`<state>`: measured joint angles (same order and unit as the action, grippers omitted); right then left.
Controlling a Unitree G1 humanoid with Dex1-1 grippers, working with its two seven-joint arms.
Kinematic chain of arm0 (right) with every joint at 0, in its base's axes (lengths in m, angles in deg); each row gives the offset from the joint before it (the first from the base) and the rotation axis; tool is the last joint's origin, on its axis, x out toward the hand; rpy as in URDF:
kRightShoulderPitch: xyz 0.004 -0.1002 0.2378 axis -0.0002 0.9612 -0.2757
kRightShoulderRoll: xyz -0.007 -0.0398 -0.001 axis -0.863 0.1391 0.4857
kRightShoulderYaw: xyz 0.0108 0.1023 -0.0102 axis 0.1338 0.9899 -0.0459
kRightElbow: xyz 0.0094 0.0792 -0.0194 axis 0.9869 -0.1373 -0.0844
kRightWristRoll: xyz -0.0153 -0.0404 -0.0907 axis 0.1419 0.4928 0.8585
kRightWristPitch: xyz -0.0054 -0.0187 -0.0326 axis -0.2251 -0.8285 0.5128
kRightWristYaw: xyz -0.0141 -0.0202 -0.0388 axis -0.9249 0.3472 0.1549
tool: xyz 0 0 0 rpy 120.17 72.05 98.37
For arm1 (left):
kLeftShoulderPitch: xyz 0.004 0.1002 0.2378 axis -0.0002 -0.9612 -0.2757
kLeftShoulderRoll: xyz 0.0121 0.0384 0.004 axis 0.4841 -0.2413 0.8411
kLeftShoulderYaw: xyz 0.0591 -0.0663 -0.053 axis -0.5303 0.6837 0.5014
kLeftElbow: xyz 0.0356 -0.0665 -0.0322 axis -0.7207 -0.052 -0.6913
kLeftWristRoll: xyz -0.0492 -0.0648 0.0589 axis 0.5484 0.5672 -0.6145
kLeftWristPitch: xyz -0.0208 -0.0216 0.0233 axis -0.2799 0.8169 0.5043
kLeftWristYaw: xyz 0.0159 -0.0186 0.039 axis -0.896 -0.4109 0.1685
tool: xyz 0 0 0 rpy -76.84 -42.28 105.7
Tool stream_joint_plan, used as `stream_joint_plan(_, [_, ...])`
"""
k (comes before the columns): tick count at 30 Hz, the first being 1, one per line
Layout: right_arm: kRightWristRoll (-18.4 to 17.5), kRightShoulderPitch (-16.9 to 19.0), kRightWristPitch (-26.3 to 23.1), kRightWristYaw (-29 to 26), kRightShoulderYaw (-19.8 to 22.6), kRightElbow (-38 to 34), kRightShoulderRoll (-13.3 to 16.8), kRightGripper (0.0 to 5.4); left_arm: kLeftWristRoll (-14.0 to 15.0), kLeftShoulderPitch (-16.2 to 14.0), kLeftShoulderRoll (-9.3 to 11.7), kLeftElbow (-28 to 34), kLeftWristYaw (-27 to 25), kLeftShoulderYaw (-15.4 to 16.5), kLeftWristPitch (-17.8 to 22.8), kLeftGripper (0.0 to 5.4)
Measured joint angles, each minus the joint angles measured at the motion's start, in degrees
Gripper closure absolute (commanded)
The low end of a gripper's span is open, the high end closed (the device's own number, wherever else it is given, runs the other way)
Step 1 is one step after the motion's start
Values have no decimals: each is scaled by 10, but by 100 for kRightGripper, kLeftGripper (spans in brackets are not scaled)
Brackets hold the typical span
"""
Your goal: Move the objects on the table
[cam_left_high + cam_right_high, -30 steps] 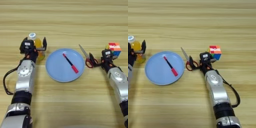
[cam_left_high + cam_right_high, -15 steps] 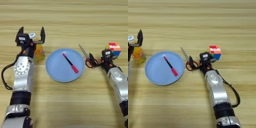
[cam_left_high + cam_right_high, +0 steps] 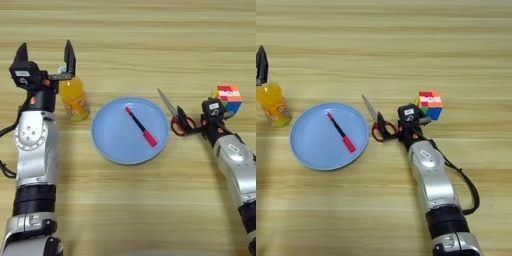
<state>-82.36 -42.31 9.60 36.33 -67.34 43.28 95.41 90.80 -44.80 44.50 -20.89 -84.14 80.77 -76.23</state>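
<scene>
Below the right one of the left tool's [image 3: 44,56] spread fingers, the juice bottle [image 3: 73,99] stands upright on the counter [image 3: 150,30], long axis vertical, cap up. Any sideways sweep of that tool could clip the cap and topple it toward the plate [image 3: 107,145]. On the plate, the pen [image 3: 140,126] lies diagonally, red end nearest the right tool [image 3: 216,116], whose fingers are open. Scissors [image 3: 176,116] sit just left of that tool, blades pointing away; the cube [image 3: 229,97] is beyond it.
</scene>
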Motion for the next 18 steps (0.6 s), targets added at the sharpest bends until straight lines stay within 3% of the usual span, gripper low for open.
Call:
stream_joint_plan(7, [0, 0, 0, 1, 0, 0, 0, 0, -24, 7, 25, -46, 61, 41, 2, 3])
stream_joint_plan(18, [0, 0, 0, 1, -1, 0, 0, 0, -47, 20, 47, -126, 74, 38, 44, 3])
